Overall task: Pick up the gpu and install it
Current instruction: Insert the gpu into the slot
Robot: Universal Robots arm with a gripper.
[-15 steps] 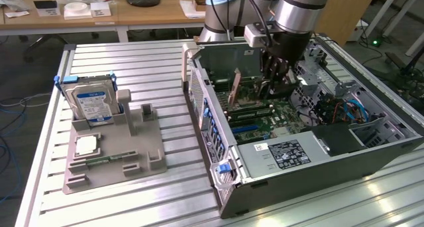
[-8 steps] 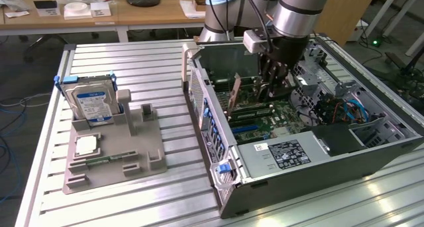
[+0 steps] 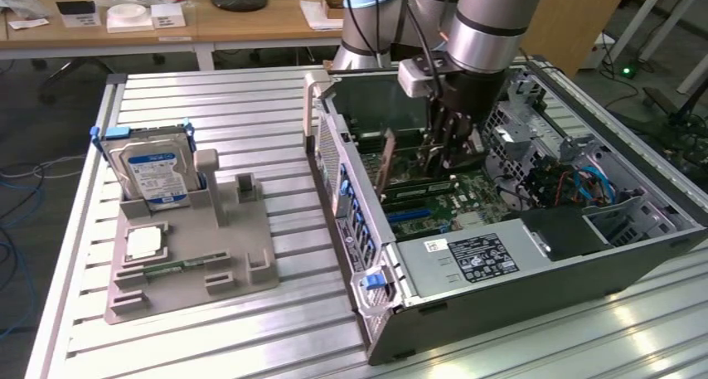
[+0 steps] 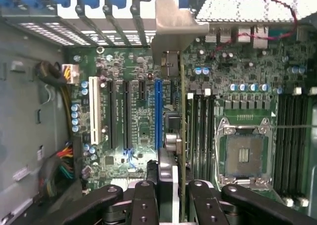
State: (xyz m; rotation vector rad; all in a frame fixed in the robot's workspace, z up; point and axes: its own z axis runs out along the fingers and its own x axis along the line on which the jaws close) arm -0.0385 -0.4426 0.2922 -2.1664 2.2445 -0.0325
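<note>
One arm reaches down into the open computer case (image 3: 619,263) in the exterior view, its gripper (image 3: 452,151) low over the motherboard (image 3: 443,205). Between the fingers hangs the gpu (image 3: 387,167), seen edge-on as a thin upright card with a brownish-green board edge, standing just inside the case wall nearest the exterior view's left. The case lies on its side on a ribbed metal table (image 3: 221,97). Well apart from it, toward the exterior view's left, a grey holder (image 3: 210,255) carries the silver hard drive (image 3: 152,167) with its blue-white label, standing upright in a slot, and a small green memory stick (image 3: 177,267) lying flat in a groove.

Looking down from the wrist, the gripper (image 4: 168,195) is closed on the gpu (image 4: 174,145), the black fingers (image 4: 144,200) pressing on either side of the card's near end. The card runs away from the camera as a narrow vertical edge, its metal bracket (image 4: 171,29) at the far end against the rear of the case. It sits directly above the motherboard (image 4: 138,71), just beside the long blue slot (image 4: 158,113); whether its edge is already seated in a slot I cannot tell. A white slot (image 4: 92,116) and black slots lie on one side of the blue one, and the bare processor socket (image 4: 245,153) on the other side of the card.
</note>
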